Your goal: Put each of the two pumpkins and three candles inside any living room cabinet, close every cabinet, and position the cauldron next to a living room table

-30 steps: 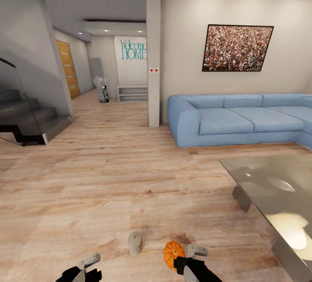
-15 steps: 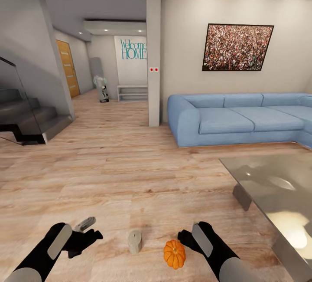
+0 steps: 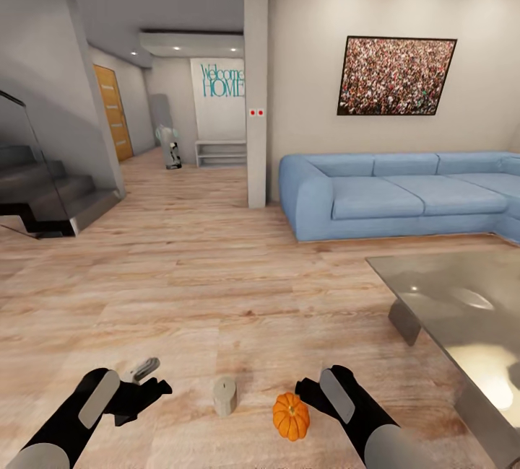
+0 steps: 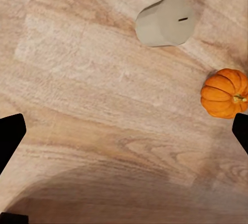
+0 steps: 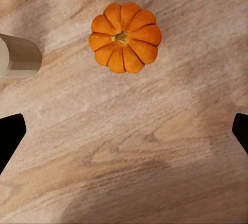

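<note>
The glass table (image 3: 462, 310) is cut off by the head view's right and lower edges; the blue sofa (image 3: 390, 198) is cut at the right edge, its far end unseen; the staircase (image 3: 43, 198) is cut at the left edge. In the right wrist view the candle (image 5: 18, 56) is cropped at the frame edge, its top only partly shown; in the left wrist view the pumpkin (image 4: 226, 93) is slightly clipped at the edge. Only dark tips of the fingers (image 4: 10, 136) are seen at the frame sides; the small item beside the far shelf (image 3: 172, 148) is too small to be identified.
</note>
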`<state>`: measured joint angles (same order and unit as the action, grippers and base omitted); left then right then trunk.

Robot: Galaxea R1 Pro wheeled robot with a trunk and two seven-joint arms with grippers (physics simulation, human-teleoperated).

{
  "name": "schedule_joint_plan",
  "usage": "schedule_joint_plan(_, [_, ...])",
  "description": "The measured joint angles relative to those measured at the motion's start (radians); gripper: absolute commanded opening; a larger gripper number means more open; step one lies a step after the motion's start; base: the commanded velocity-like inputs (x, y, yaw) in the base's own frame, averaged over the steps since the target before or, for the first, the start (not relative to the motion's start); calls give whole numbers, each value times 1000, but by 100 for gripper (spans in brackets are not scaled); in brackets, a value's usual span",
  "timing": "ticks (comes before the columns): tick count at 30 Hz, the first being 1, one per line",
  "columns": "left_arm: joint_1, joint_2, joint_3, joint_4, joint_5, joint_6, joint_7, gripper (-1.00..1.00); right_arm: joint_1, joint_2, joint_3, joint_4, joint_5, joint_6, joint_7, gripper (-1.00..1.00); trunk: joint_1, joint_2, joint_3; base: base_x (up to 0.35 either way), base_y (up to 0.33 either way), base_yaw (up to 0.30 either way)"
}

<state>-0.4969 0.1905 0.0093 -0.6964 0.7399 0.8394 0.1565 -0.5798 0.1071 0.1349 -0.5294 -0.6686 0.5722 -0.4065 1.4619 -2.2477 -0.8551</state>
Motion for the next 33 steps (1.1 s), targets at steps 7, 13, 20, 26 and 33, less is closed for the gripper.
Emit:
schedule_joint_plan(7, [0, 0, 0, 0, 2, 2, 0, 100, 0, 3, -1, 0, 0, -4, 0, 100, 27, -49, -22, 0, 0, 0])
schedule_joint_plan(13, [0, 0, 0, 0, 2, 3, 0, 100, 1, 3, -1, 0, 0, -6, 0, 100, 50, -91, -41, 0, 0, 0])
schedule_joint_plan(20, [0, 2, 0, 0, 2, 5, -1, 100, 1, 3, -1, 0, 0, -6, 0, 100, 77, -140, -63, 0, 0, 0])
schedule_joint_plan(26, [0, 4, 8, -1, 3, 29, -3, 100, 2, 3, -3, -1, 0, -9, 6, 100, 100, -182, -81, 0, 0, 0])
schedule_joint_plan(33, [0, 42, 81, -2, 2, 117, -190, 100, 3, 1, -82, 0, 1, -12, 46, 100, 127, -231, -103, 0, 0, 0])
